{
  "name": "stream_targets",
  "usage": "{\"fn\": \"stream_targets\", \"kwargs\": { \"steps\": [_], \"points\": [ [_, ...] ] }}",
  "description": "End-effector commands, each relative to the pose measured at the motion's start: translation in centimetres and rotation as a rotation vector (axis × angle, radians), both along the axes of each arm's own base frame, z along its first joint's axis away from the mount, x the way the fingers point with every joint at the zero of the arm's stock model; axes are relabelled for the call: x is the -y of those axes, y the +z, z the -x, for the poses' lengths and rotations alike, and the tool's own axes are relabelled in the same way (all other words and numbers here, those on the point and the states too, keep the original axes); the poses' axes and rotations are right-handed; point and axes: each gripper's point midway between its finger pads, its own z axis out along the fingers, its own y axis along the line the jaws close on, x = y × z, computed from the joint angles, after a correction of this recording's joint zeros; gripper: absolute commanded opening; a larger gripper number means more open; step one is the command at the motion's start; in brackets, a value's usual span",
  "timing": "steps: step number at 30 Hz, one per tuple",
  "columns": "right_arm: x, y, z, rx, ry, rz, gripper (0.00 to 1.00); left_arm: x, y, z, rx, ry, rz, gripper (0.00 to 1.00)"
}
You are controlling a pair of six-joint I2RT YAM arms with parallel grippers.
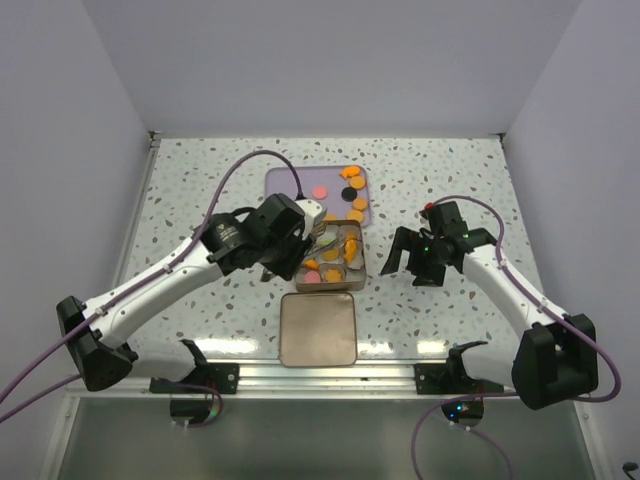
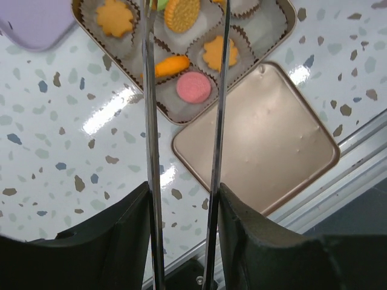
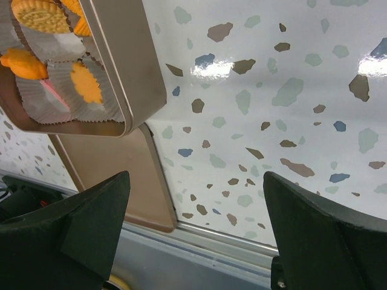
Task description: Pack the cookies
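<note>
Speckled tabletop below: my left gripper hovers, blades either side of a tilted orange round cookie in the square gold tin; tips hidden, grip unclear. I'd rise straight, not nudging it.

Speckled terrazzo table — lilac tray at rear, square metal tin mid-table, flat lid nearest — all resting directly on it.

Left end effector over tin (right flank open).

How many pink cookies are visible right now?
2. One pink cookie lies on the purple tray; the other sits in the tin, near-left corner cup. The left arm may hide more.
</note>
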Motion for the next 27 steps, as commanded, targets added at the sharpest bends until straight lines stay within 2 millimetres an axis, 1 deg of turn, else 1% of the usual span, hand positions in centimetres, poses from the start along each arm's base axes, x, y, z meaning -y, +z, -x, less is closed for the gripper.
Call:
{"fn": "stream_targets", "kwargs": {
  "steps": [1,2,3,4,5,6,7,9,10,11,12,13,14,16,18,19,20,22,23,25,26,27],
  "points": [
    [0.2,0.6,-0.8,0.030,0.009,0.015,0.95,0.0,2.5,-3.1,0.098,0.050,0.001,0.49],
    [0.1,0.5,-0.9,0.026,0.010,0.014,0.95,-0.1,3.2,-4.0,0.125,0.075,0.001,0.50],
    [0.1,0.6,-1.0,0.027,0.011,0.012,0.95,-0.4,2.8,-5.0,0.123,0.101,-0.015,0.51],
    [0.0,0.6,-1.1,0.028,0.012,0.009,0.95,-0.4,3.1,-5.8,0.133,0.118,-0.016,0.52],
    [0.0,0.5,-1.2,0.025,0.012,0.010,0.95,-0.7,2.7,-7.1,0.136,0.153,-0.031,0.52],
    [0.0,0.6,-1.3,0.027,0.018,0.012,0.95,-0.9,2.5,-7.8,0.136,0.168,-0.037,0.52],
    [-0.1,0.6,-1.5,0.030,0.018,0.011,0.95,-1.2,2.3,-9.2,0.140,0.199,-0.036,0.52],
    [-0.1,0.5,-1.5,0.028,0.024,0.013,0.95,-1.2,2.1,-10.5,0.141,0.224,-0.033,0.52],
    [0.0,0.5,-1.7,0.028,0.020,0.015,0.95,-1.1,2.4,-11.3,0.148,0.235,-0.023,0.52],
    [0.0,0.4,-1.7,0.024,0.024,0.018,0.95,-1.0,1.5,-12.3,0.133,0.245,-0.034,0.52],
    [0.1,0.3,-1.8,0.023,0.024,0.019,0.95,-0.8,1.3,-12.8,0.131,0.245,-0.035,0.52],
    [0.1,0.3,-1.8,0.022,0.026,0.019,0.95,-0.4,1.5,-13.4,0.137,0.242,-0.028,0.52],
    [0.1,0.2,-1.9,0.022,0.028,0.021,0.95,-0.1,0.4,-14.0,0.118,0.241,-0.046,0.52],
    [0.2,0.1,-2.1,0.018,0.026,0.022,0.95,0.3,-0.1,-14.8,0.108,0.239,-0.044,0.51],
    [0.1,0.0,-2.2,0.014,0.029,0.024,0.95,1.1,-1.4,-15.5,0.082,0.237,-0.039,0.51],
    [0.2,0.0,-2.4,0.017,0.028,0.025,0.95,1.3,-1.4,-15.8,0.080,0.239,-0.032,0.51],
    [0.1,0.0,-2.5,0.017,0.027,0.025,0.95,1.5,-2.4,-16.2,0.059,0.242,-0.034,0.51],
    [0.3,0.0,-2.8,0.017,0.026,0.029,0.95,1.7,-3.1,-16.5,0.045,0.244,-0.043,0.51],
    [0.3,-0.1,-2.8,0.015,0.026,0.032,0.95,1.6,-4.0,-16.8,0.030,0.250,-0.058,0.50],
    [0.6,-0.3,-2.9,0.012,0.018,0.035,0.95,1.6,-4.5,-17.1,0.018,0.255,-0.070,0.50],
    [0.5,-0.2,-3.0,0.012,0.017,0.033,0.95,1.6,-5.1,-17.2,0.005,0.259,-0.078,0.49],
    [0.6,-0.3,-3.1,0.013,0.015,0.034,0.95,1.7,-5.2,-17.4,0.003,0.262,-0.078,0.49]
  ]
}}
